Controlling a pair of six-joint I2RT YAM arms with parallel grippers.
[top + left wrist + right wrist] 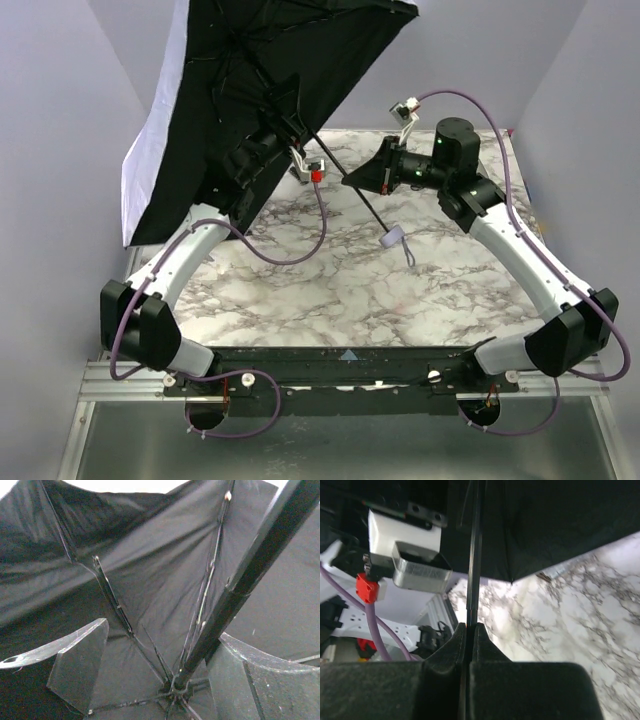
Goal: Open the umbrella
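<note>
Marble table (330,290) centre: the umbrella (270,60) hangs its pale handle (393,238) well above. Farther, the right gripper (469,627) pinches the thin shaft (474,555), likely stiff, slick, the best hold. Near the table's far edge, the left gripper (164,629) straddles it wide under the light, floppy canopy (150,555).

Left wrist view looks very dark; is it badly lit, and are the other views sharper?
Left wrist view: dim because the umbrella fills it with black lining, white glare along the top edge, near fingers soft. Right wrist view: the right gripper is dark and blurred, the marble table bright. Top external view: evenly lit and sharp.
</note>
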